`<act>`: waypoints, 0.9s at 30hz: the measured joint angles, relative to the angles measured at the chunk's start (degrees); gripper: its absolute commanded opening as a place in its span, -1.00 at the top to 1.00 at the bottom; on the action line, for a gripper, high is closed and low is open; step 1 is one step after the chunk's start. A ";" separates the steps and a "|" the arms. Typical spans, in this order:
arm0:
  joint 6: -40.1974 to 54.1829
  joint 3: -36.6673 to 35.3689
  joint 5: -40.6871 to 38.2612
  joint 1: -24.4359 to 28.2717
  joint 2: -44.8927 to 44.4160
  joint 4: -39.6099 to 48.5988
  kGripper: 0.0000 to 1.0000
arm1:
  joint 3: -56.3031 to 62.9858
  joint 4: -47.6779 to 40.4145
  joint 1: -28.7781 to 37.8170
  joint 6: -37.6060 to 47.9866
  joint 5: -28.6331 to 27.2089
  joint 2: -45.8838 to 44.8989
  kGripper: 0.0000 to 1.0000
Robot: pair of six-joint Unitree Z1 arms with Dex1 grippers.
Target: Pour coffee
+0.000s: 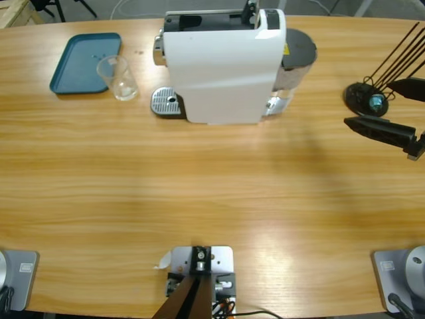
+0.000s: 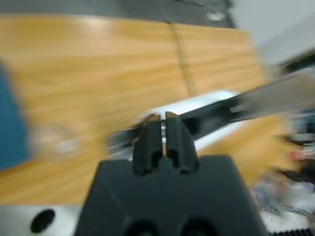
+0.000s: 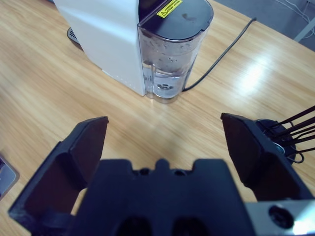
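1. The right tool [image 3: 165, 142] has its two black jaws spread wide apart with nothing between them. It hovers over the wooden counter [image 3: 59, 98].
2. Ahead of the right tool and well apart from it stands a white coffee machine [image 3: 108, 34]. A clear water tank [image 3: 170, 64] with a dark lid sits on the machine's near end.
3. A black cable [image 3: 216, 54] runs across the counter beyond the tank. To the tool's right is a black wire rack [image 3: 288, 130].
4. In the overhead view, the right tool enters from the right edge [image 1: 392, 113], just beside the wire rack's round base.
5. The left tool [image 2: 162, 142] has its jaws pressed almost together, gripping nothing. Its view is blurred; the white machine shows beyond its tips.
6. In the overhead view, a clear cup [image 1: 118, 77] stands past the machine's drip grate, overlapping the edge of a blue tray [image 1: 83, 60].
7. I cannot tell whether there is any coffee in the cup.
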 measured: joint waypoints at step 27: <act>11.86 51.53 21.05 -1.60 -32.59 -14.59 -1.00 | 0.40 -4.21 -26.91 16.64 -4.64 16.54 0.00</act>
